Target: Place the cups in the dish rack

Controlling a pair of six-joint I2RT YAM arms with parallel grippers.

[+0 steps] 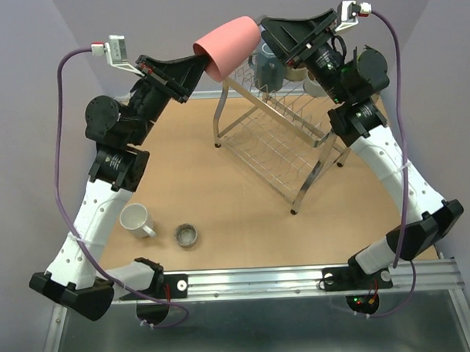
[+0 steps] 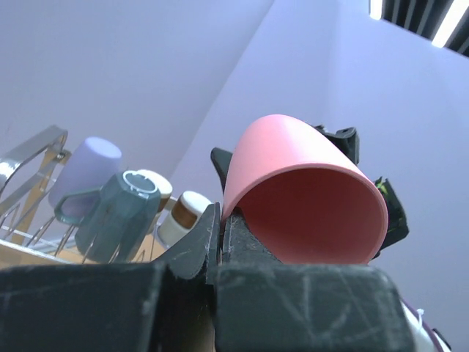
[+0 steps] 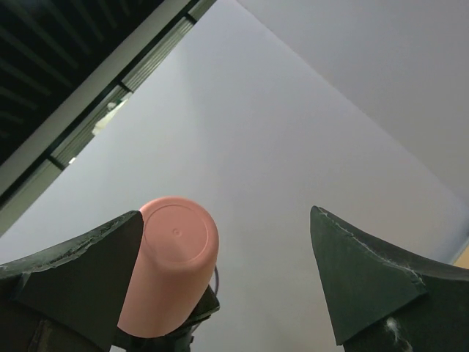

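My tan wooden bench (image 1: 244,222) carries a white handled ceramic mug (image 1: 135,220) near my left arm's base. A short shiny metal cup (image 1: 186,236) sits just beside it, apparently mouth-up. A large chrome wire dish rack (image 1: 276,144) stands on bent legs toward the far right.

Lavender walls (image 1: 30,59), tan tabletop (image 1: 221,207), ceiling light strips (image 2: 448,22)

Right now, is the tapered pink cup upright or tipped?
Tipped sideways: the left pincer holds the tapered pink cup by its rim.
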